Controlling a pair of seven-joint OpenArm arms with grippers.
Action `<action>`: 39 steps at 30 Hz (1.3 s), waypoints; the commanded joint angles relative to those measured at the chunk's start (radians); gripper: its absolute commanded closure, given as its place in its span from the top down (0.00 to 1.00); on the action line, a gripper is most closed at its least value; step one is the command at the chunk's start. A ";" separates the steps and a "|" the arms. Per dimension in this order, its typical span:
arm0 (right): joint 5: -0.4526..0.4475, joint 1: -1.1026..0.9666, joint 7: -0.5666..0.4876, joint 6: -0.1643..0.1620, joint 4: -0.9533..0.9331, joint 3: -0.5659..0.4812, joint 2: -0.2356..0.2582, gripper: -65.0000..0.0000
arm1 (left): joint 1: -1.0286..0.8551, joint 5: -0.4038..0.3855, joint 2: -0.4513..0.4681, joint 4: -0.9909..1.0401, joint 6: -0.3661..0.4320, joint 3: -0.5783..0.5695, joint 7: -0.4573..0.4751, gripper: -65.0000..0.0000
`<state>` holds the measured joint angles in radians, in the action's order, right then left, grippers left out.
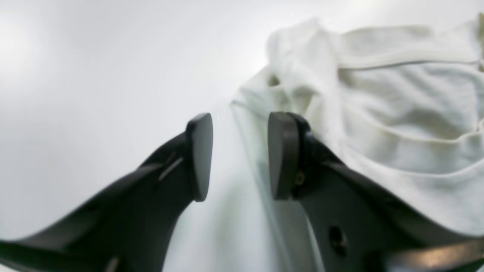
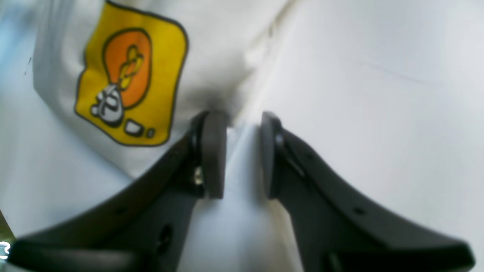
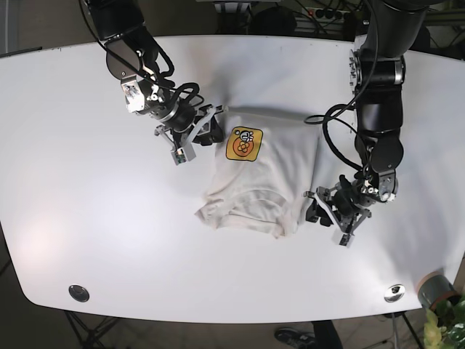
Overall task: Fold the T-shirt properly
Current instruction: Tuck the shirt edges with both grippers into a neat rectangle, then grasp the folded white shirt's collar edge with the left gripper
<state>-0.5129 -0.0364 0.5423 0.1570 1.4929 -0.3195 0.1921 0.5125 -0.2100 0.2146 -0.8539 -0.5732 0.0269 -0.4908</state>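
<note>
A white T-shirt (image 3: 265, 171) lies crumpled in the middle of the table, with a yellow and orange printed logo (image 3: 244, 144) facing up near its far left corner. My right gripper (image 3: 211, 129) sits at that corner, just left of the logo (image 2: 130, 75). Its jaws (image 2: 242, 156) are open by a narrow gap, and one finger (image 2: 213, 155) rests by the shirt's edge. My left gripper (image 3: 314, 207) is at the shirt's near right edge. In the left wrist view it (image 1: 240, 156) stands open, straddling the hem of the rumpled fabric (image 1: 397, 113).
The white table (image 3: 87, 203) spreads wide on both sides of the shirt. Two metal grommets (image 3: 78, 292) (image 3: 394, 292) sit near its front edge. A potted plant (image 3: 439, 302) stands off the front right corner. Cables hang behind the far edge.
</note>
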 commanded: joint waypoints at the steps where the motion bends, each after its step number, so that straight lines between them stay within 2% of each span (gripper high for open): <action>1: -0.013 0.014 -0.020 0.002 0.045 0.006 0.007 0.23 | 0.030 -0.019 0.016 -0.086 -0.005 0.005 0.016 0.35; 6: -0.013 0.014 0.008 0.003 0.127 0.069 0.017 0.23 | -0.067 -0.019 0.038 -0.302 -0.005 0.006 -0.061 0.35; 11: -0.013 0.036 0.083 0.008 0.176 0.124 -0.006 0.23 | -0.171 -0.019 0.038 -0.515 -0.005 0.008 -0.111 0.35; 14: -0.013 0.053 0.092 0.008 0.177 0.132 -0.010 0.23 | -0.222 -0.019 0.033 -0.597 0.002 0.003 -0.121 0.35; 17: -0.013 0.060 0.095 0.008 0.180 0.133 -0.007 0.23 | -0.280 -0.018 -0.007 -0.697 0.069 -0.006 -0.122 0.43; 20: -0.013 0.060 0.095 0.008 0.180 0.147 -0.001 0.23 | -0.338 -0.018 -0.034 -0.798 0.178 -0.020 -0.121 0.60; 23: -0.013 0.060 0.095 0.008 0.180 0.187 0.002 0.23 | -0.366 -0.016 -0.056 -0.858 0.284 -0.075 -0.118 0.71; 29: -0.040 0.043 0.095 0.008 0.177 0.276 0.000 0.23 | -0.387 -0.018 -0.067 -0.922 0.490 -0.186 -0.111 0.70; 32: -0.080 0.039 0.095 0.008 0.176 0.323 0.007 0.23 | -0.394 -0.013 -0.096 -0.921 0.572 -0.239 -0.050 0.71; 34: -0.106 0.036 0.095 0.008 0.176 0.345 0.008 0.23 | -0.400 0.028 -0.103 -0.919 0.595 -0.267 -0.004 0.71; 39: -0.120 0.028 0.095 0.008 0.174 0.372 0.027 0.23 | -0.421 0.200 -0.166 -0.844 0.597 -0.336 0.074 0.75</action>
<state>-0.6258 -0.0231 0.6567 0.1574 1.6485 0.0467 0.2108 0.0750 -0.0441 0.0746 -1.7149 0.0227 -0.2974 -0.4519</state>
